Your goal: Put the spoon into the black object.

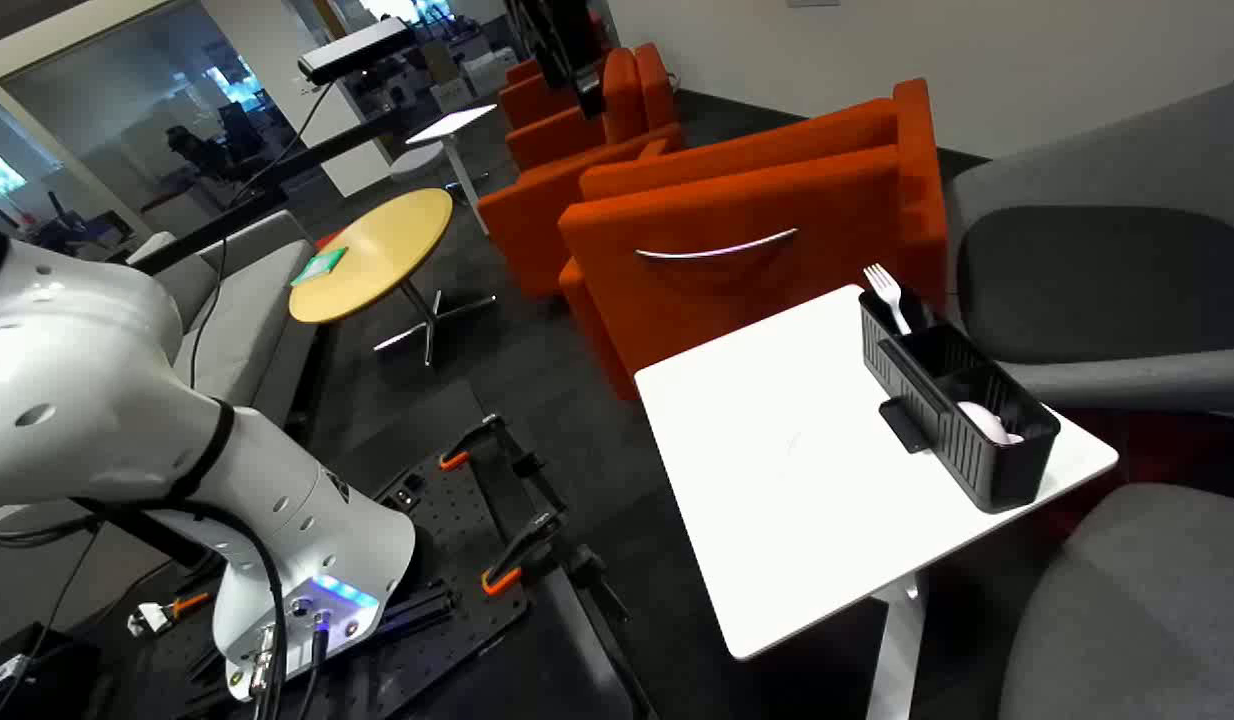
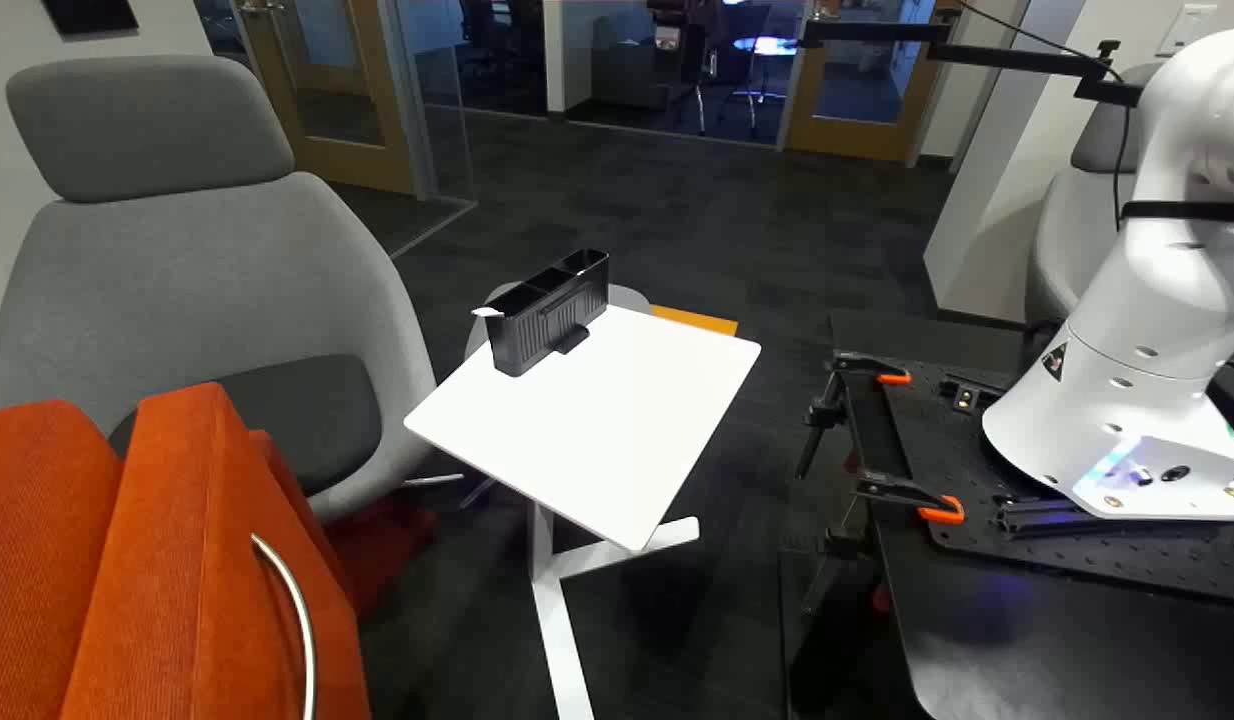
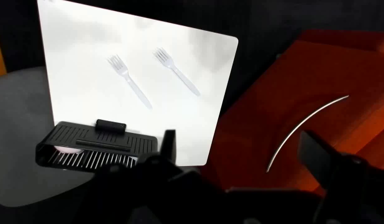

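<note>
The black object [image 1: 952, 395], a long narrow rack with compartments, stands along one edge of the white table. It shows in both exterior views [image 2: 549, 318] and in the wrist view [image 3: 98, 140]. Pale rounded pieces [image 1: 987, 422], which look like spoon bowls, sit in its end compartment; one also shows in the wrist view [image 3: 68, 150]. A white fork [image 1: 887, 296] stands in the opposite end. No spoon shows outside the rack. My gripper [image 3: 238, 144] is open and empty, apart from the rack and high above the table; its dark tip hangs at an exterior view's top edge.
Two pale forks [image 3: 129, 81] [image 3: 177, 71] lie on the white table [image 3: 86, 62]. An orange chair [image 3: 304, 77] with a metal handle stands beside the table, under the gripper in the wrist view. A grey chair [image 2: 207, 270] stands behind the rack.
</note>
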{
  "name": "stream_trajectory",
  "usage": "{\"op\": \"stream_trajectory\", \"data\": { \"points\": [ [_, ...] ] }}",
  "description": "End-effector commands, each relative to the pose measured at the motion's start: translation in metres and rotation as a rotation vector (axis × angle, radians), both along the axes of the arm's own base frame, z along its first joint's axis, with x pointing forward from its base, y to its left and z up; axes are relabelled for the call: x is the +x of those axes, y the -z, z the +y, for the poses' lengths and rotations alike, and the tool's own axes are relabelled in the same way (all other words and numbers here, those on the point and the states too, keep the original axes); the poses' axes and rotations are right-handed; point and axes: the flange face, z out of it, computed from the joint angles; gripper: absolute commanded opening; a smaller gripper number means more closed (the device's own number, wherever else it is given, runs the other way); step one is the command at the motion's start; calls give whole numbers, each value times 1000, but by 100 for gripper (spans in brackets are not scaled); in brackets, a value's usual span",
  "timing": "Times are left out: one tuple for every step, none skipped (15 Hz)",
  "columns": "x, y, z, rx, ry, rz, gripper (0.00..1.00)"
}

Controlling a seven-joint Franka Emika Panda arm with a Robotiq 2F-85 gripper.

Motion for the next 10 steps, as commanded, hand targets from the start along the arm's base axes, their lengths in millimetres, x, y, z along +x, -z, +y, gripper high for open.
{"op": "stream_trajectory", "data": {
  "points": [
    [0, -1, 0, 0, 0, 1, 100],
    [0, -1, 0, 0, 0, 1, 100],
    [0, -1, 0, 0, 0, 1, 100],
    [0, -1, 0, 0, 0, 1, 100],
    [0, -1, 0, 0, 0, 1, 100],
    [0, -1, 0, 0, 0, 1, 100],
    [0, -1, 0, 0, 0, 1, 100],
    [0, -1, 0, 0, 0, 1, 100],
    [-1, 3, -4, -2, -15, 0, 100],
    [1, 10, -10, 4, -33, -2, 100]
  ]
}}
